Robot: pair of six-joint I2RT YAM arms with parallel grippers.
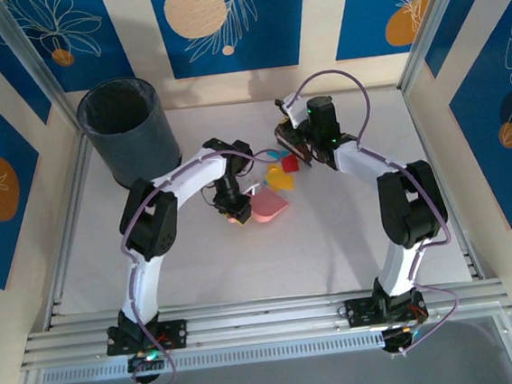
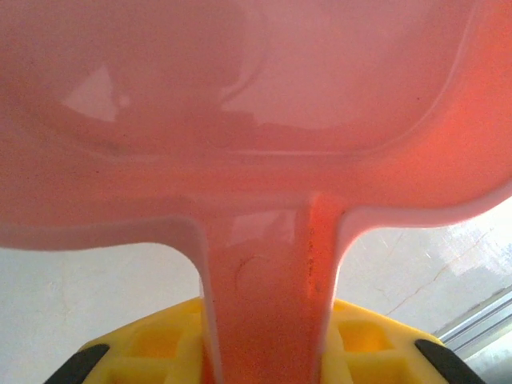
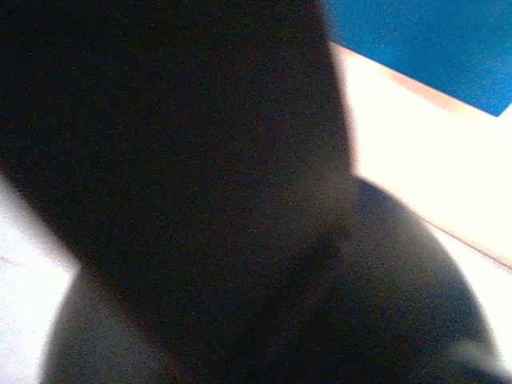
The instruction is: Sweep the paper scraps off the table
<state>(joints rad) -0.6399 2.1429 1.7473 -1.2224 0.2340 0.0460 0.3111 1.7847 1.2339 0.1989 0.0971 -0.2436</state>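
Left gripper (image 1: 233, 210) clamps the pink dustpan (image 1: 271, 207) by its handle, paper scraps (image 1: 281, 175) just beyond its mouth (far-right).

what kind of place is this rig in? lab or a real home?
Probably a lab test cell, not a home: a white table edged by aluminium rails, printed blue-and-cream panel walls boxing it in, left arm and right arm bolted at its near edge.
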